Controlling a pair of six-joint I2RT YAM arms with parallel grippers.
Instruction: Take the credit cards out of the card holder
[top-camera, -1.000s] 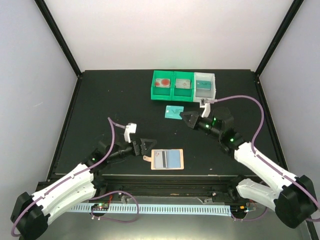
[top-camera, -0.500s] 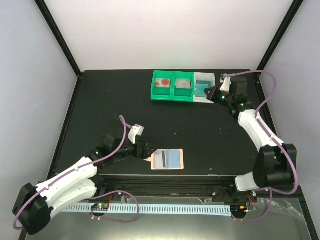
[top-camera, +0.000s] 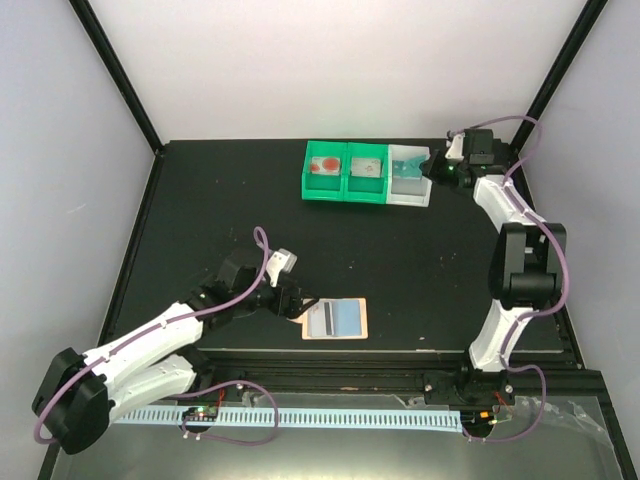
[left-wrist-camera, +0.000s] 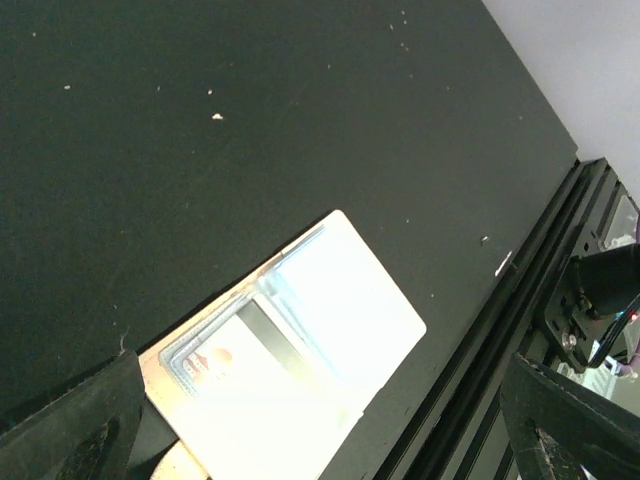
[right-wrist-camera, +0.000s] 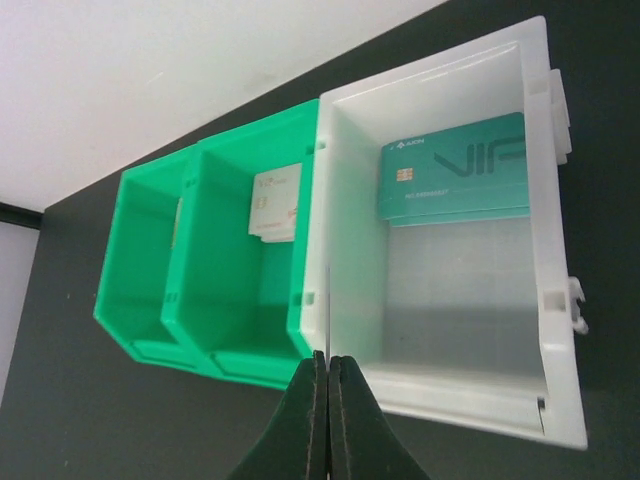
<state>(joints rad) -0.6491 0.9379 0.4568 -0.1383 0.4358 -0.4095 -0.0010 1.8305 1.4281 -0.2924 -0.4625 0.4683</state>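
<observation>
The card holder (top-camera: 352, 322) lies open near the table's front edge, tan with a side tab on its left. A credit card with a dark stripe (top-camera: 327, 317) sits in it. In the left wrist view the holder (left-wrist-camera: 340, 330) is washed out by glare. My left gripper (top-camera: 290, 300) is open at the holder's tab side, its fingers (left-wrist-camera: 80, 430) spread wide and empty. My right gripper (right-wrist-camera: 327, 365) is shut on a thin credit card (right-wrist-camera: 327, 320) seen edge-on. It holds the card over the near rim of the white bin (right-wrist-camera: 350, 230), where teal cards (right-wrist-camera: 455, 165) lie.
The white bin (top-camera: 408, 200) stands at the back right, joined to two green bins (top-camera: 345, 196). One green bin holds a white card (right-wrist-camera: 275, 205). The table's front rail (left-wrist-camera: 520, 330) runs close beside the holder.
My right arm has carried a teal card from the table's middle to the white bin at the back. My left gripper has moved closer to the holder's tab side.
</observation>
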